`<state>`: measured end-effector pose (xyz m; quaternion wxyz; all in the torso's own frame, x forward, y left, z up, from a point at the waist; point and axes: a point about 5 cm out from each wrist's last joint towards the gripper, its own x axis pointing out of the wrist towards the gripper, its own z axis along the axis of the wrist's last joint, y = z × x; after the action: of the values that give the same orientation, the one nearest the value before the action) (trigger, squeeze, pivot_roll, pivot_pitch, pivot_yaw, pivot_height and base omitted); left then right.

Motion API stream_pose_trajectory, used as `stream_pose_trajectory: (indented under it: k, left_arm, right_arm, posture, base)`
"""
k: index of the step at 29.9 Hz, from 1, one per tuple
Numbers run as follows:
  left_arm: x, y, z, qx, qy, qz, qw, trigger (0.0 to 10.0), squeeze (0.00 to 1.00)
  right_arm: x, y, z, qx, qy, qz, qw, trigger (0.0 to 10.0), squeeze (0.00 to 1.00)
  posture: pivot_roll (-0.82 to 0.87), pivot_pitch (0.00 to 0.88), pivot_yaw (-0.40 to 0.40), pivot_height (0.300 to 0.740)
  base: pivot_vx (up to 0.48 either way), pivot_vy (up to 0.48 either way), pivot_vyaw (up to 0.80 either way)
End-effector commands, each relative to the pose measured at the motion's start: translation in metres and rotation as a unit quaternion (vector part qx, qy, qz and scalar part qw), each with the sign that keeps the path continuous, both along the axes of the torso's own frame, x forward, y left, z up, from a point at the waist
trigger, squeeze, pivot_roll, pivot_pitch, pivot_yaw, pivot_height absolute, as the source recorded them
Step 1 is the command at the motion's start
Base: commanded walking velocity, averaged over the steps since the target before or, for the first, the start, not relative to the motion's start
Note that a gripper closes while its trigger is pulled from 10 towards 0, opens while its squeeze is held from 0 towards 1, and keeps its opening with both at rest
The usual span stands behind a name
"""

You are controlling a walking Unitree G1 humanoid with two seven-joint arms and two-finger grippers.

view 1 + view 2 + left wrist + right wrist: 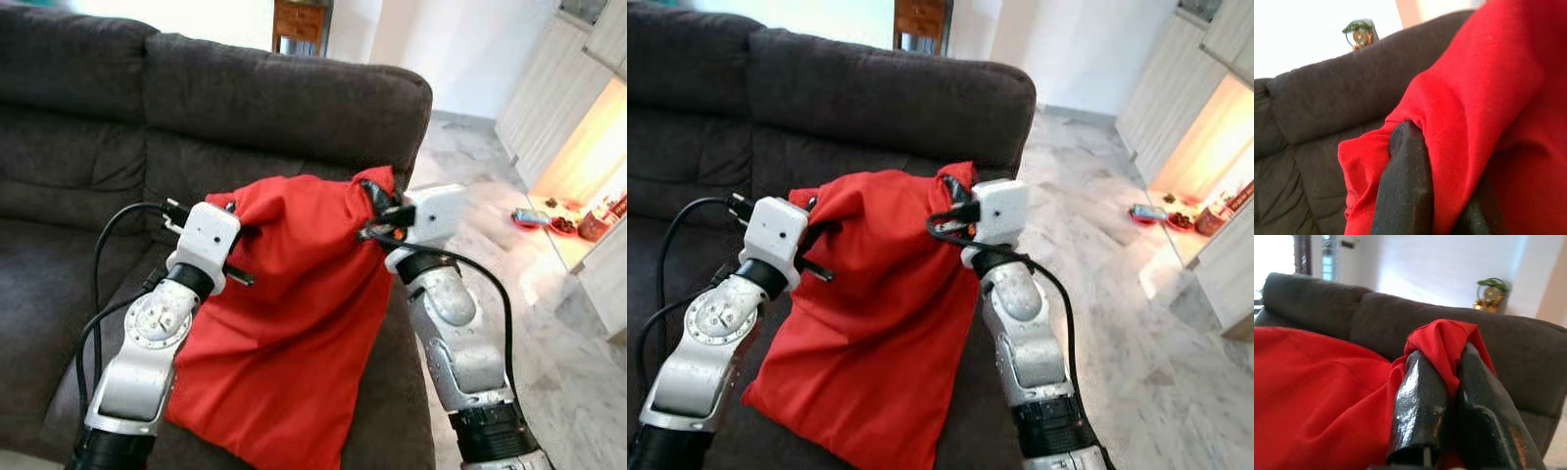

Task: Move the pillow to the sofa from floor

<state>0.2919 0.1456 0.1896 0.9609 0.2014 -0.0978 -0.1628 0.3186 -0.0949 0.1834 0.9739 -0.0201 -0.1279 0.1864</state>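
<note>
A red pillow [284, 323] hangs between my two arms in front of the dark grey sofa [245, 98], its lower end over the seat cushion. My left gripper [238, 223] is shut on the pillow's upper left corner; in the left wrist view a black finger [1405, 191] pinches the red fabric [1488, 98]. At the upper right corner my right gripper [377, 204] is shut on the cloth, and the right wrist view has both fingers [1420, 406] clamped on a red fold [1442, 342].
The sofa's backrest [872, 88] stands behind the pillow, its right end near my right arm. To the right lies marble floor [568, 382] with light cabinets [558, 88] and a lit low shelf holding small items [563, 220]. A wooden piece [299, 24] stands behind the sofa.
</note>
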Motion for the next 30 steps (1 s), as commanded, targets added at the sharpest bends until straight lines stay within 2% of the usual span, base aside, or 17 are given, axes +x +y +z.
stream_pose_trajectory:
  k: [1,4,5,7,11,13,14,15,16,17,18,19,27,28,29,30]
  left_arm:
    - [-0.003,-0.012,-0.014,0.029,0.037,-0.034,0.998,10.0,0.00]
    - [-0.003,-0.008,-0.022,0.041,0.056,-0.023,0.997,10.0,0.00]
    - [-0.003,-0.005,-0.029,0.069,0.073,-0.011,0.995,10.0,0.00]
    - [-0.003,0.000,-0.035,0.085,0.084,0.004,0.993,10.0,0.00]
    - [-0.002,0.004,-0.036,0.086,0.085,0.023,0.992,10.0,0.00]
    - [0.000,0.006,-0.035,0.085,0.084,0.029,0.992,10.0,0.36]
    - [0.000,0.006,-0.035,0.085,0.085,0.030,0.992,10.0,0.41]
    - [0.000,0.006,-0.035,0.084,0.084,0.033,0.992,10.0,0.79]
    - [0.000,0.007,-0.035,0.083,0.083,0.036,0.992,10.0,0.79]
    - [0.001,0.007,-0.034,0.081,0.082,0.037,0.993,10.0,1.00]
    - [0.001,0.006,-0.034,0.082,0.082,0.037,0.993,10.0,1.00]
    - [0.001,0.006,-0.034,0.083,0.082,0.037,0.992,10.0,1.00]
    - [0.001,0.006,-0.034,0.089,0.079,0.039,0.992,10.0,1.00]
    - [0.002,0.006,-0.034,0.090,0.078,0.038,0.992,10.0,1.00]
    - [0.002,0.005,-0.033,0.090,0.078,0.038,0.992,10.0,1.00]
    - [0.002,0.004,-0.034,0.090,0.077,0.037,0.992,10.0,1.00]
  right_arm:
    - [-0.002,0.007,0.000,-0.012,-0.001,0.021,1.000,10.0,0.00]
    - [-0.003,0.011,-0.004,-0.031,0.007,0.036,0.999,10.0,0.00]
    - [-0.005,0.015,-0.007,-0.046,0.010,0.052,0.998,10.0,0.00]
    - [-0.007,0.018,-0.009,-0.056,0.013,0.061,0.996,10.0,0.00]
    - [-0.008,0.020,-0.012,-0.061,0.019,0.068,0.996,10.0,0.00]
    - [-0.008,0.019,-0.014,-0.061,0.024,0.065,0.996,10.0,0.00]
    - [-0.007,0.018,-0.014,-0.060,0.026,0.063,0.996,10.0,0.00]
    - [-0.007,0.017,-0.015,-0.062,0.029,0.059,0.996,10.0,0.08]
    - [-0.007,0.016,-0.016,-0.063,0.031,0.056,0.996,10.0,0.08]
    - [-0.006,0.015,-0.017,-0.062,0.035,0.056,0.996,10.0,0.69]
    - [-0.006,0.015,-0.017,-0.060,0.036,0.057,0.996,10.0,0.69]
    - [-0.006,0.015,-0.017,-0.060,0.036,0.057,0.996,10.0,1.00]
    - [-0.006,0.014,-0.017,-0.064,0.033,0.050,0.996,10.0,1.00]
    - [-0.006,0.013,-0.017,-0.065,0.033,0.046,0.996,10.0,0.59]
    - [-0.004,0.011,-0.018,-0.069,0.033,0.033,0.997,10.0,0.00]
    - [-0.003,0.009,-0.019,-0.069,0.035,0.023,0.997,10.0,0.00]
  posture:
    - [0.15,0.000,-0.137,0.740]
    - [0.15,0.000,-0.135,0.740]
    - [0.15,0.000,-0.138,0.740]
    - [0.15,0.000,-0.139,0.740]
    - [0.15,0.000,-0.139,0.740]
    - [0.15,0.000,-0.139,0.740]
    - [0.15,0.000,-0.139,0.740]
    - [0.15,0.000,-0.139,0.740]
    - [0.15,0.000,-0.139,0.740]
    - [0.15,0.000,-0.139,0.740]
    - [0.15,0.000,-0.139,0.740]
    - [0.15,0.000,-0.140,0.740]
    - [0.15,0.000,-0.138,0.740]
    - [0.15,0.000,-0.138,0.740]
    - [0.15,0.000,-0.138,0.740]
    - [0.15,0.000,-0.137,0.740]
  base:
    - [0.000,0.000,0.00]
    - [0.000,0.000,0.00]
    - [0.000,0.000,0.00]
    - [0.000,0.000,0.00]
    - [0.000,0.000,0.00]
    - [0.000,0.000,0.00]
    - [0.000,0.000,0.00]
    - [0.000,0.000,0.00]
    - [0.000,0.000,0.00]
    - [0.000,0.000,0.00]
    - [0.000,0.000,0.00]
    - [0.000,0.000,0.00]
    - [0.000,0.000,0.00]
    - [0.000,0.000,0.00]
    - [0.000,0.000,0.00]
    - [0.000,0.000,0.00]
